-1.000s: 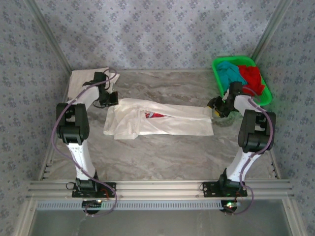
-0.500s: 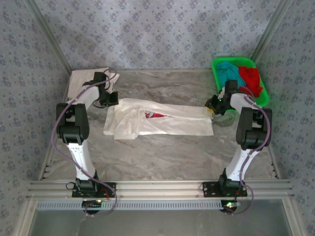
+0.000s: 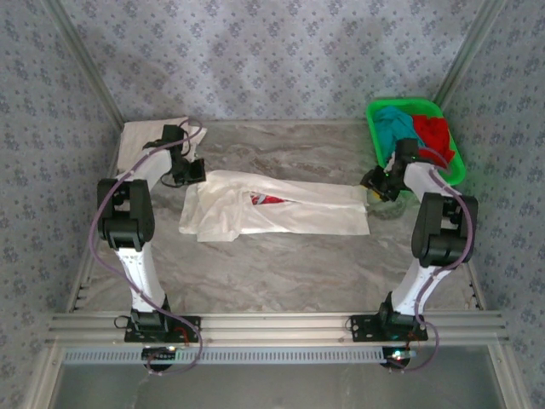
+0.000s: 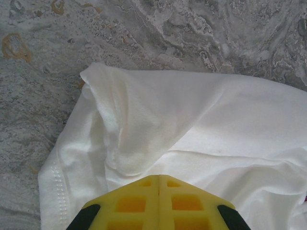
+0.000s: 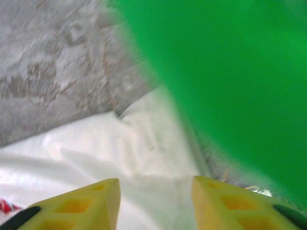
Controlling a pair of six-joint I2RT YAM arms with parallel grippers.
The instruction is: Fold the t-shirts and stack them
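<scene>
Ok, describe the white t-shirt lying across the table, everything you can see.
The white soft-cloth t-shirt lies folded into a long band across the grey marbled table, crumpled and layered at its left end, flatter on the right. A bit of red print peeks from a fold. Its right edge lies near the green plastic basket.

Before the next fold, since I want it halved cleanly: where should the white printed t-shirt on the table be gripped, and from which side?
Probably its right short end, beside the green basket, approached from the right. The white printed t-shirt lies flat as a long strip, so that thin end edge is easiest to pinch low; the right hand is open over it.
</scene>
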